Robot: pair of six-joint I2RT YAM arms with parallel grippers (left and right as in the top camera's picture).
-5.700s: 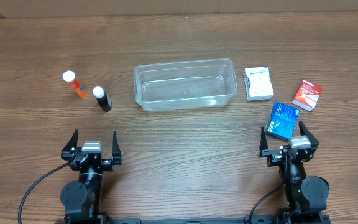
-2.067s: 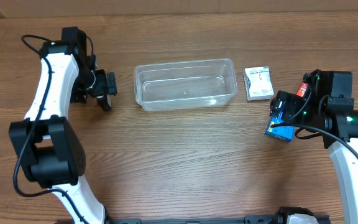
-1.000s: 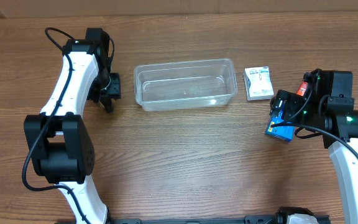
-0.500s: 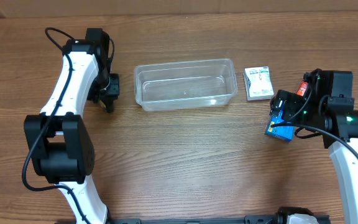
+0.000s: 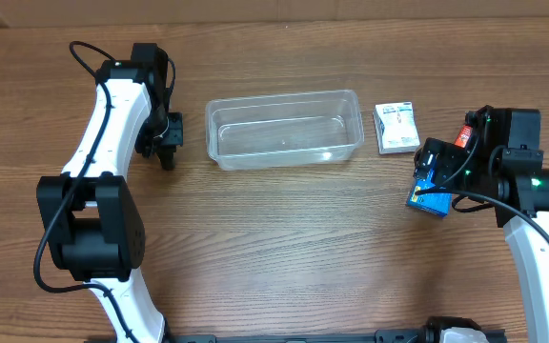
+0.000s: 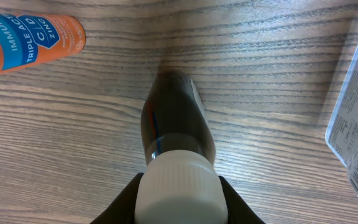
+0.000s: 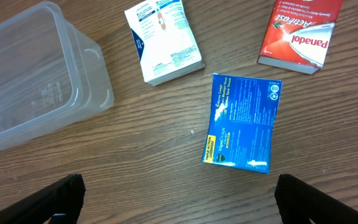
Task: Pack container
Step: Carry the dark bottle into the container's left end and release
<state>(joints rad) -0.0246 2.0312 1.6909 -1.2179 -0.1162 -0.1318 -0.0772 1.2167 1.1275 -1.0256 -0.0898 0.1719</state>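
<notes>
From overhead, the container point(image 5: 284, 96) stands open side up on the counter point(image 5: 284, 257), near the middle and towards the far edge. The left arm reaches in beside the container's left end, and the left hand point(image 5: 165, 145) points down just beside that end; from this height I cannot tell how its fingers stand. At the right, the right hand point(image 5: 434, 176) hangs over a blue box point(image 5: 425, 198). A white box point(image 5: 396, 127) lies just beside the container's right end, and a sliver of a red box point(image 5: 466, 136) shows behind the right arm.

In the left wrist view, a dark bottle point(image 6: 178, 121) with a white cap stands on the wood. The two fingers point(image 6: 124, 200) sit tight against either side of the cap, pinching it. An orange tube point(image 6: 33, 36) lies at the upper left, apart from the bottle, and a corner of the container shows at the right edge.

In the right wrist view, the fingers are spread wide at the lower corners, holding nothing. The blue box lies flat below and between them, near the white box and the red box but touching neither. The container's end fills the upper left, close to the white box.
</notes>
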